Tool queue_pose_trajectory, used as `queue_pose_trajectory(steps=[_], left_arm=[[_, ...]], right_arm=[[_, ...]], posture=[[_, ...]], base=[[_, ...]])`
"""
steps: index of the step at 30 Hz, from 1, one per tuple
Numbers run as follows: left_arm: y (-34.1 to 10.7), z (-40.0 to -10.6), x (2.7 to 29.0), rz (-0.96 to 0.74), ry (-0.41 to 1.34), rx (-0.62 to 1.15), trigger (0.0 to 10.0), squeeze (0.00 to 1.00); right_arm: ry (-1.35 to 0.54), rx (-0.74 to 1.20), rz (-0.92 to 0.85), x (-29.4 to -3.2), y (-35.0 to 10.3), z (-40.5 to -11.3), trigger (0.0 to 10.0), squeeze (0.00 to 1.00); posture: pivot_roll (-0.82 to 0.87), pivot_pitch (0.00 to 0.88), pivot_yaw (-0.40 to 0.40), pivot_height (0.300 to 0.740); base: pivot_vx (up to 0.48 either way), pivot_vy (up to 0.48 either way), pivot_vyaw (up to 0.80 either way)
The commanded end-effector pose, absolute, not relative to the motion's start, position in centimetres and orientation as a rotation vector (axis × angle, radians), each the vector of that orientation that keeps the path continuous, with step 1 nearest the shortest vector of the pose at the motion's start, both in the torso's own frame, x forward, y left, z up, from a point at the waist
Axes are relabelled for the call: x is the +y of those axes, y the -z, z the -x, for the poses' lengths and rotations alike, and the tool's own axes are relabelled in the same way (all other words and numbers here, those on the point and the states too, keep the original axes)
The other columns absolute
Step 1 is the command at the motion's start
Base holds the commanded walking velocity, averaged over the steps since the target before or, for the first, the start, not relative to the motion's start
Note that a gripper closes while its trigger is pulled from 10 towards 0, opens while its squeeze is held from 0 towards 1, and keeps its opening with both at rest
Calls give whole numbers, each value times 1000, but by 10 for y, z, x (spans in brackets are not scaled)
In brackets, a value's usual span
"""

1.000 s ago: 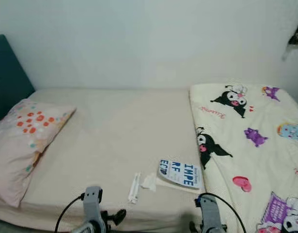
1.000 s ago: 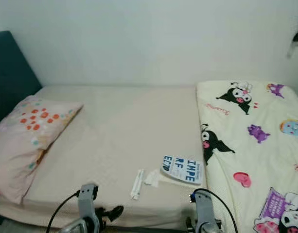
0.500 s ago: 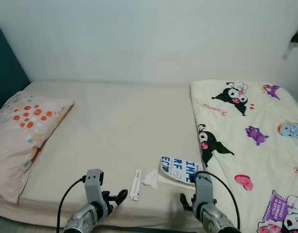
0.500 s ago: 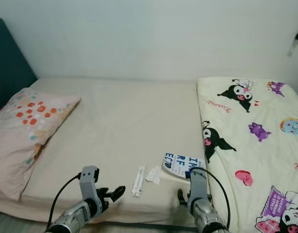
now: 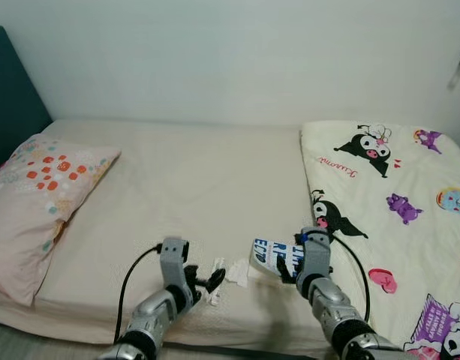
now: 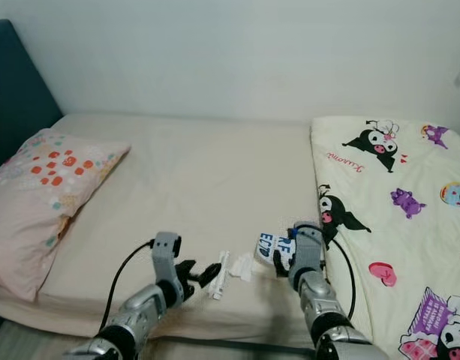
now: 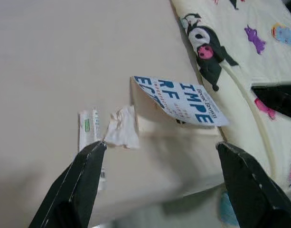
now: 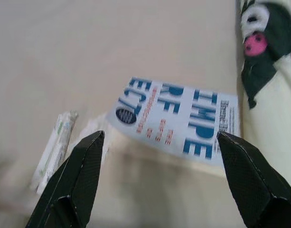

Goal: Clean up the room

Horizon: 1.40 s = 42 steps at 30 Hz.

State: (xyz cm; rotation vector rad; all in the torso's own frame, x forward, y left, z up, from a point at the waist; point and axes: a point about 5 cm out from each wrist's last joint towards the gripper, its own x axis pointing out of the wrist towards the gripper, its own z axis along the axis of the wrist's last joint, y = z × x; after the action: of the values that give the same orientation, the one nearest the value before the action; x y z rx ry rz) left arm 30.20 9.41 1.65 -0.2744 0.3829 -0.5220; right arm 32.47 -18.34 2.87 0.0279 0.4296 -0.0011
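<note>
Above the beige bed sheet (image 5: pixel 177 187), my left gripper (image 5: pixel 214 279) spread beside the white wrapper strip (image 7: pixel 89 131), my right gripper (image 5: pixel 290 271) spread over the white blue-lettered book.

A pink pillow (image 5: pixel 36 202) with orange dots is seen at 9 o'clock on the bed, a dark headboard (image 5: pixel 12 90) at 10, white wall (image 5: pixel 237 52) at 12.
</note>
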Motion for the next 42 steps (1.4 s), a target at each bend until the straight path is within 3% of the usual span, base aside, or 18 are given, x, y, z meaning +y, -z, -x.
queue_pose_trajectory(steps=[1,5,16,28,39,42], left_arm=[[-16,-302,90,218,509,386,10000,0],[-23,-313,105,73,332,334,10000,0],[-21,-311,129,53,205,309,10000,0],[-51,-324,74,155,403,164,10000,0],[-56,-331,68,17,311,187,10000,0],[-55,-335,77,-65,212,211,10000,0]], right_arm=[[0,390,-37,-184,-35,-329,10000,0],[-40,328,-3,-181,-47,-336,10000,0],[-76,285,-2,-177,-48,-335,10000,0],[-66,218,-23,-183,-57,-336,10000,0],[-77,182,-32,-181,-57,-330,10000,0],[-79,169,-34,-181,-58,-327,10000,0]], posture=[[-110,65,29,645],[-113,68,25,625],[-114,78,18,590],[-154,122,26,540],[-200,169,45,500],[-217,187,47,490]], base=[[0,0,0],[0,0,0],[0,0,0],[0,0,0],[0,0,0],[0,0,0]])
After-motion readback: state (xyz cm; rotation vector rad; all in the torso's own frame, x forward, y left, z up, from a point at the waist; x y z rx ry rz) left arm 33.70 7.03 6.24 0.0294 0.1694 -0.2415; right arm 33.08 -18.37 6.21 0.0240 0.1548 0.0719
